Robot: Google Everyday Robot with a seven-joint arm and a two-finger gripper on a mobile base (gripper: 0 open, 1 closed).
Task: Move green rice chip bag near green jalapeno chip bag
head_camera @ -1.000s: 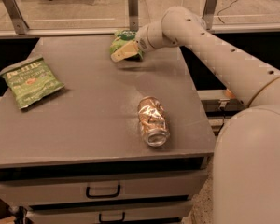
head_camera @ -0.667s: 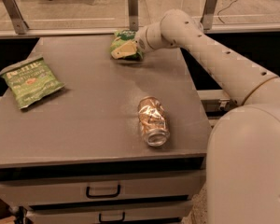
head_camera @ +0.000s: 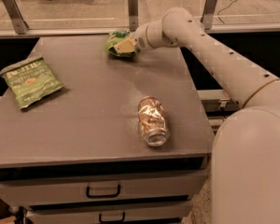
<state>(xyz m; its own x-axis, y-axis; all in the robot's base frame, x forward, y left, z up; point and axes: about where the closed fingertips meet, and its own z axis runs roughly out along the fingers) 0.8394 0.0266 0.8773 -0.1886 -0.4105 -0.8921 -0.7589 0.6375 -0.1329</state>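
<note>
The green rice chip bag (head_camera: 115,39), puffy and lime green, is at the far edge of the grey table (head_camera: 93,106), right of centre. My gripper (head_camera: 126,45) reaches in from the right and is closing on the bag's right side, with a pale finger over it. The green jalapeno chip bag (head_camera: 31,80), flat and darker green with white lettering, lies at the table's left edge, well apart from the rice bag.
A crushed shiny can (head_camera: 152,120) lies on its side near the table's front right. Drawers with handles (head_camera: 103,190) are below the tabletop. My arm (head_camera: 210,50) spans the table's right side. Railing posts (head_camera: 132,8) stand behind.
My gripper and the green rice chip bag have shifted slightly left along the far edge. The jalapeno bag and the can have not moved.
</note>
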